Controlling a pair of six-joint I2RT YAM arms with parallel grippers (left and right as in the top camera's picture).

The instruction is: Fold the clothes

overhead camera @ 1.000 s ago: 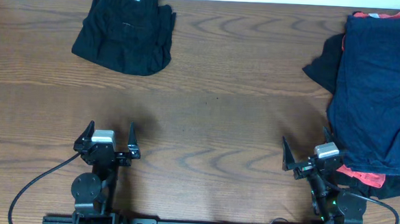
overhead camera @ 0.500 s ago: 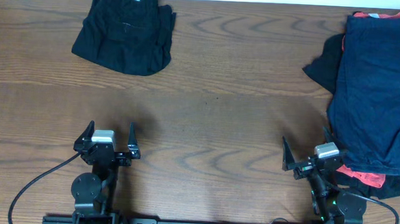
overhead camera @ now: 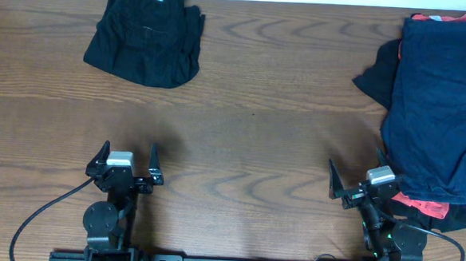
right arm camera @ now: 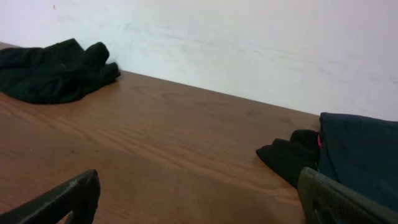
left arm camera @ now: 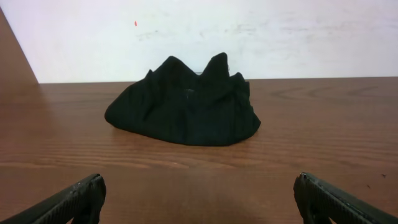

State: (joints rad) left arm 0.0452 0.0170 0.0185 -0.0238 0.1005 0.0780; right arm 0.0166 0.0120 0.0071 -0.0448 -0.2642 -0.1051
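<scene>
while the left pincer point(overhead camera: 128, 150) and right pincer point(overhead camera: 357, 165) gape wide along the near edge of the counter point(overhead camera: 258, 108), a black garment point(overhead camera: 146, 34) lies at its far left. navy shorts point(overhead camera: 442, 101) cover a coral-red piece point(overhead camera: 421, 206) at its right.

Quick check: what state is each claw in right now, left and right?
Left claw: open, holding nothing.
Right claw: open, holding nothing.

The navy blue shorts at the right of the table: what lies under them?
Under the navy blue shorts a coral-red piece shows at the near edge and a black piece sticks out on the left. How many more pieces lie below is covered.
</scene>
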